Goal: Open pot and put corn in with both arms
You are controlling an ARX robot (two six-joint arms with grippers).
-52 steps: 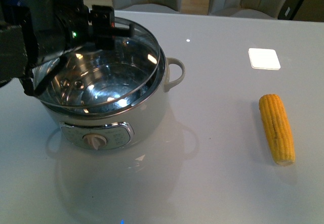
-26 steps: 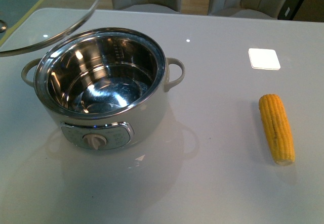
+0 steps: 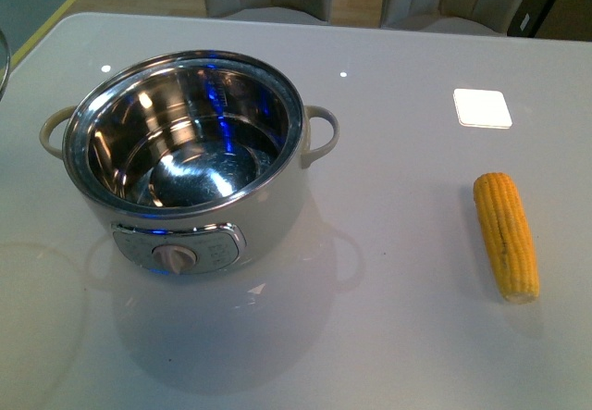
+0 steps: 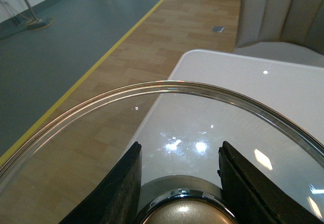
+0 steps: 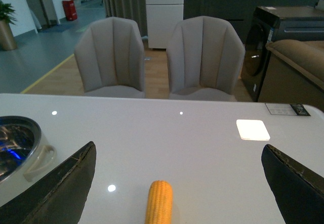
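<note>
The cream-white pot [image 3: 185,165] stands uncovered on the table's left half, its steel bowl empty and its dial panel facing me. The yellow corn [image 3: 506,235] lies on the table to the right, well apart from the pot. In the left wrist view my left gripper [image 4: 179,183] is shut on the knob [image 4: 178,215] of the glass lid [image 4: 167,90], held off the table's left edge; a sliver of the lid's rim [image 3: 3,58] shows in the front view. My right gripper [image 5: 174,176] is open, and the corn [image 5: 159,200] lies between its fingers' line, with the pot [image 5: 20,150] off to one side.
A white square patch [image 3: 482,107] lies on the table beyond the corn. Two grey chairs [image 5: 157,57] stand behind the table's far edge. The lid hangs over wooden floor [image 4: 152,47] beside the table's left corner.
The lid has been lifted off the pot and carried away to the left, almost out of the front view. The left arm has left that view. The corn has not moved.
</note>
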